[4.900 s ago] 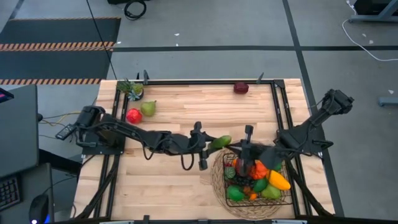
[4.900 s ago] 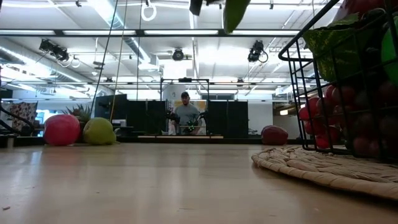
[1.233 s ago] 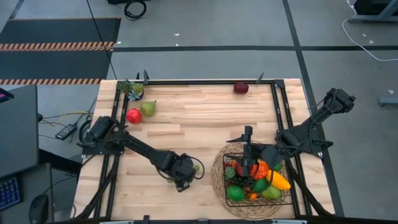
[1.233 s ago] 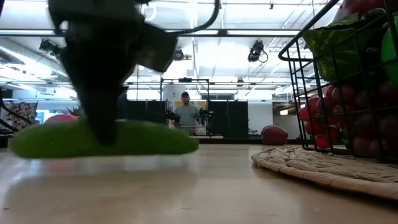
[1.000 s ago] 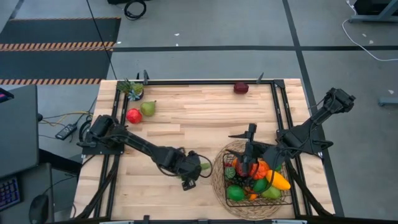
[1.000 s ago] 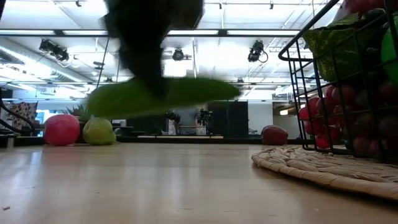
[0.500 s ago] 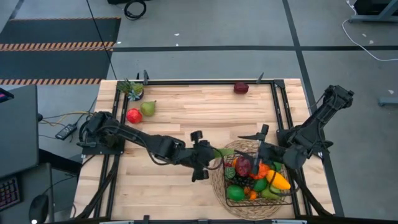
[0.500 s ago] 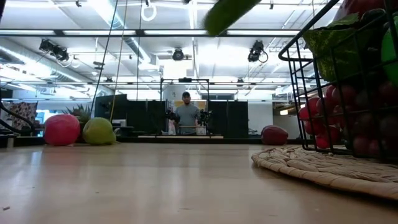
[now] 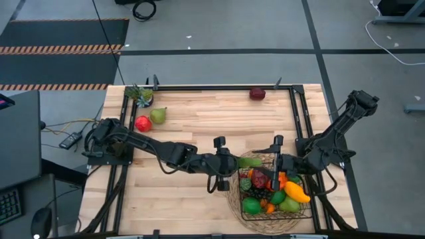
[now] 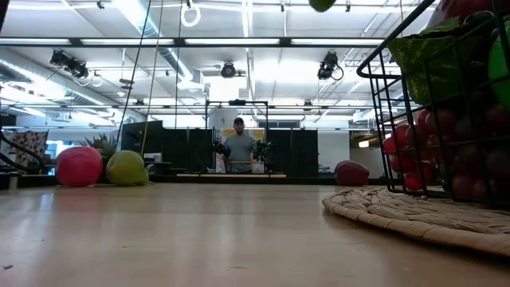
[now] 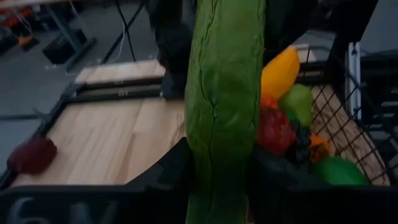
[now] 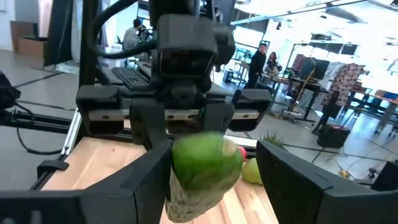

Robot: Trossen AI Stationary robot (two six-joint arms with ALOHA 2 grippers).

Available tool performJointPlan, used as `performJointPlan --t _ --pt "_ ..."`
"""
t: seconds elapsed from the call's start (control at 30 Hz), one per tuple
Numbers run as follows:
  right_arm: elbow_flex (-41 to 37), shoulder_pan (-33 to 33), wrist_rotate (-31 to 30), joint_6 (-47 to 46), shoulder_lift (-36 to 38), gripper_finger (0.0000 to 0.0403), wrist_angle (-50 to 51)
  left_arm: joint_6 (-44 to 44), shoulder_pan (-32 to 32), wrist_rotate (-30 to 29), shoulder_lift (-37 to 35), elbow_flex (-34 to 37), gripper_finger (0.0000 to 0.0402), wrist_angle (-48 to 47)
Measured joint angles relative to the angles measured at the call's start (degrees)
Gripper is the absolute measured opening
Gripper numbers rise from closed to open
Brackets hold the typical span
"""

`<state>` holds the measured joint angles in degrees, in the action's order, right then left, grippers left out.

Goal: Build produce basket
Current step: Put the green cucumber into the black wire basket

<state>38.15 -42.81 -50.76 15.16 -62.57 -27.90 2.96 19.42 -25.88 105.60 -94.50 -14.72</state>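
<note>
Between both end effectors, cucumber (image 9: pixel 250 161)

One long green toy cucumber (image 9: pixel 250 161); one black wire-grid basket (image 9: pixel 307 211), on one round tan woven mat (image 9: pixel 232 196), holding a heap of produce too tangled to count. Loose on the wooden table (image 9: pixel 199 119): one red apple (image 9: pixel 143 123), one green pear (image 9: pixel 158 115), one dark red fruit (image 9: pixel 257 93), one small pineapple (image 9: pixel 139 94).

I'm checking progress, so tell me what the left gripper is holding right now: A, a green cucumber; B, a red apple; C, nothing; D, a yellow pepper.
A: the left gripper is clamped on the long green cucumber, carried at the edge of the basket.
</note>
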Motion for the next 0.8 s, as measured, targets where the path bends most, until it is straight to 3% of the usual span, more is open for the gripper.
performJointPlan --t 0.17,0.33,0.47,0.6,0.8 --pt "0.0 1.8 6.4 -1.5 0.0 0.0240 -0.8 -1.3 -0.1 0.3 0.2 0.0 0.0119 2.9" --pt "0.0 2.7 8.4 -1.5 -0.2 0.0234 -0.6 -1.4 -0.1 0.6 0.3 0.0 0.0130 4.2" --pt "0.0 2.9 9.9 -1.6 -0.2 0.0194 0.2 -2.1 -0.1 0.6 0.3 0.0 0.0132 4.2" --pt "0.0 2.9 11.1 -1.0 -0.2 0.0122 1.3 -2.1 -0.1 0.9 0.3 0.0 0.0137 4.1" --pt "0.1 2.9 9.6 0.5 0.0 0.0114 4.3 -1.4 -0.3 0.8 0.4 0.0 0.0167 3.2"
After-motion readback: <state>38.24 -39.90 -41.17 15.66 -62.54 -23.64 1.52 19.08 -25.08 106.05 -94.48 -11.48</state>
